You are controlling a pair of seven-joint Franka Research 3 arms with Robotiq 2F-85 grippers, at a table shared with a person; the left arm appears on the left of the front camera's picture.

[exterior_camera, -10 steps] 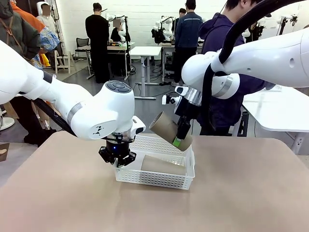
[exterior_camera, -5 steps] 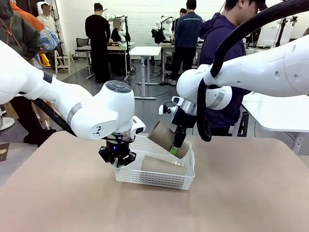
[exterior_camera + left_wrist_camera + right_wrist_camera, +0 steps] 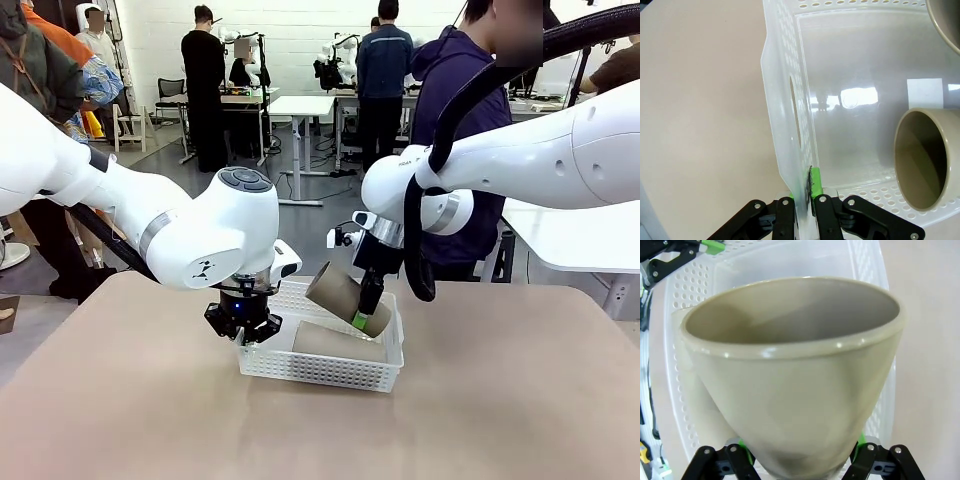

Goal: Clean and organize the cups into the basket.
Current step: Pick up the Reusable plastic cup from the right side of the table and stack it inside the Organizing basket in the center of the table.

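Moved: right gripper has carried its tan cup lower, closer over the white basket.
Right fingers: pinching that cup near its base, mouth tilted up, just above the basket.
Left gripper: fingers clamped on the basket's left wall, likely steadying it.
Second tan cup: lying sideways inside the basket.

You see glossy white perforated plastic on the basket, a smooth, faintly shiny tan cup, a matt tabletop.
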